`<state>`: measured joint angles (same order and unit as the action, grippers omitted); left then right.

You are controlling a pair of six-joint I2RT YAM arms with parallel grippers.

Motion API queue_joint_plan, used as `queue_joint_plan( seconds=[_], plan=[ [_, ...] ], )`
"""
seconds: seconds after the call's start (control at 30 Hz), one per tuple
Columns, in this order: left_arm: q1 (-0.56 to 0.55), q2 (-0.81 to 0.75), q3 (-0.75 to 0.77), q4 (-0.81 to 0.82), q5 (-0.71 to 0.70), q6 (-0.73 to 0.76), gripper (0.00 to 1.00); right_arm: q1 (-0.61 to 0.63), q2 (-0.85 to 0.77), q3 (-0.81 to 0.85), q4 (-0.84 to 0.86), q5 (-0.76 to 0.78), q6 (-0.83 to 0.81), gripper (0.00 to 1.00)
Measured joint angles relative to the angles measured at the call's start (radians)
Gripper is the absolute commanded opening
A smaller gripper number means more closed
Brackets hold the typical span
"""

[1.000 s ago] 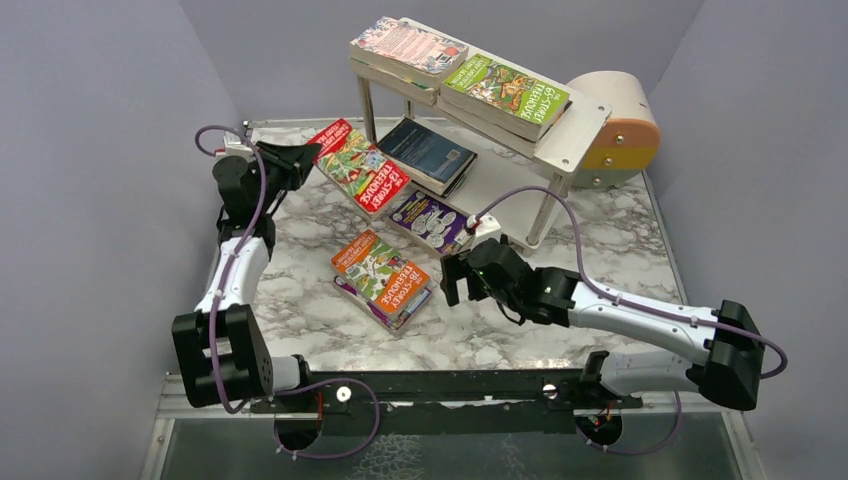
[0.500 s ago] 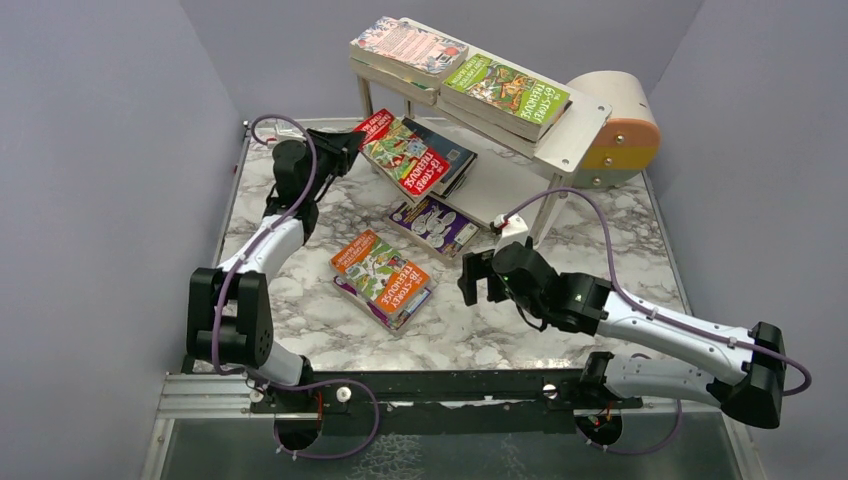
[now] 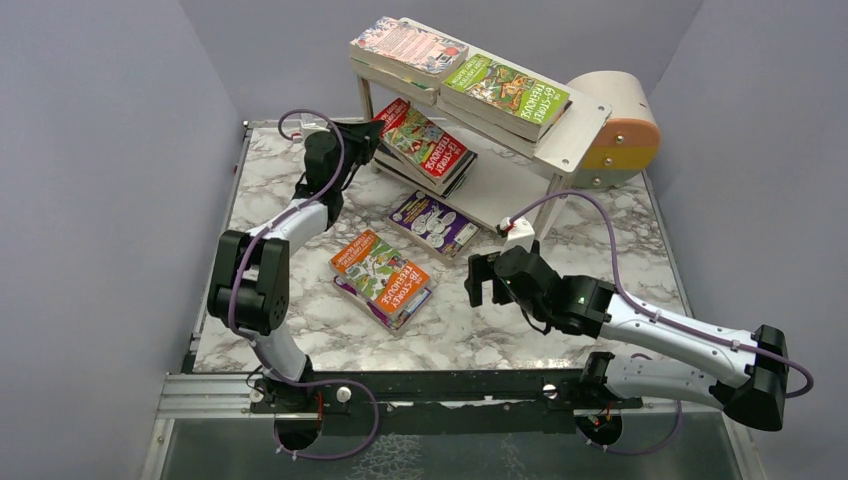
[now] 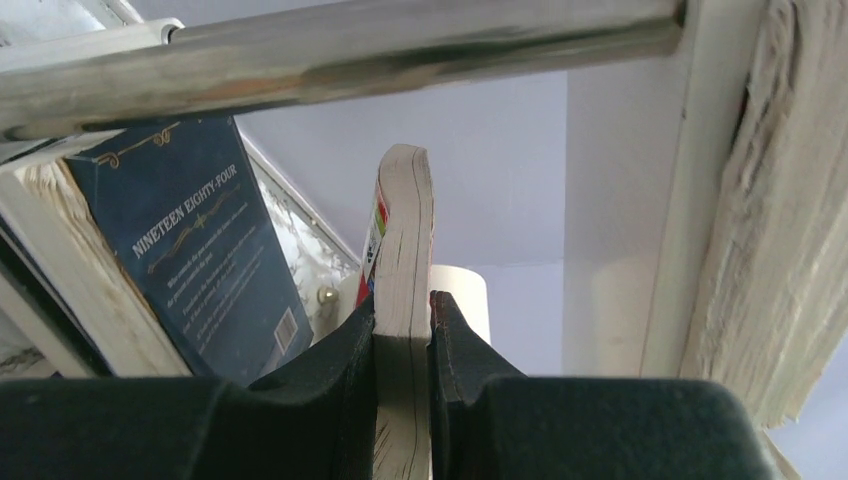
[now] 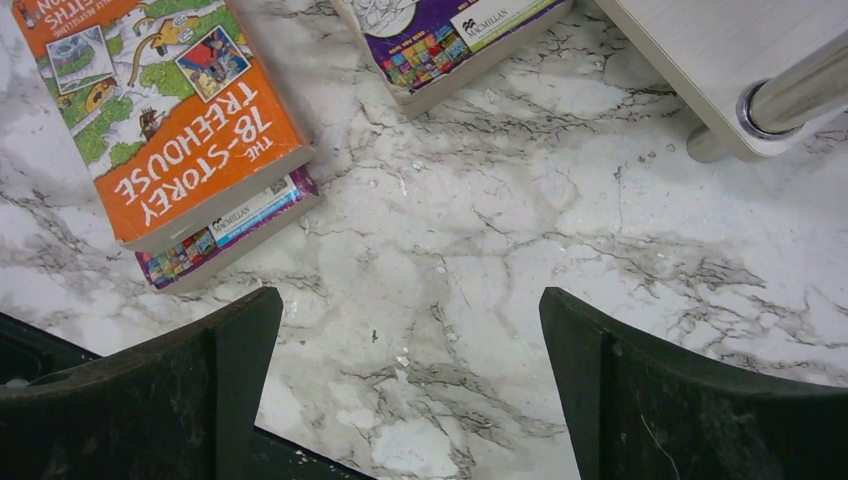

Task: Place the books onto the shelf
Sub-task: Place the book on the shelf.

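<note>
left gripper (image 3: 372, 135) clamped tight on the near edge of the red paperback book (image 3: 432, 148). i see its long axis running straight ahead into the lower tier of the pale wooden shelf (image 3: 575, 135), over the dark blue book (image 4: 190, 260). right gripper (image 3: 480, 282) gapes empty.

Lower tier of the shelf (image 3: 500, 195): left half is blocked by the dark blue book (image 4: 200, 250) with the red book (image 3: 425, 145) tilted on it, clamped in the left end effector (image 3: 368, 133). Right half is bare board. A metal bar (image 4: 330, 50) crosses close to the red book's edge, so it's tight there. The top tier is filled by two book stacks (image 3: 505, 90), with only a bare strip at the right end. The round box (image 3: 620, 125) closes off that end. The tabletop (image 5: 480, 250) is free under the spread right end effector (image 5: 408, 305), bounded by the orange book (image 5: 170, 120), the purple book (image 5: 450, 30) and the shelf leg (image 5: 800, 95).
</note>
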<state>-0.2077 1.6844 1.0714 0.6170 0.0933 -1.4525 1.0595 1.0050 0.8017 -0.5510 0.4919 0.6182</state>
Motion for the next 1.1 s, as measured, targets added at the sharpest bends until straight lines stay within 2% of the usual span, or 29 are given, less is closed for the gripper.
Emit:
queue_joint_plan(
  seconds=[0.5,1.1],
  plan=[
    [-0.012,0.225,0.134,0.050,-0.033,-0.063,0.00,0.000,0.000,-0.003,-0.025,0.017,0.023,1.00],
    [-0.022,0.277,0.150,0.071,-0.030,-0.087,0.01,0.000,0.000,-0.003,-0.025,0.019,0.025,1.00]
  ],
)
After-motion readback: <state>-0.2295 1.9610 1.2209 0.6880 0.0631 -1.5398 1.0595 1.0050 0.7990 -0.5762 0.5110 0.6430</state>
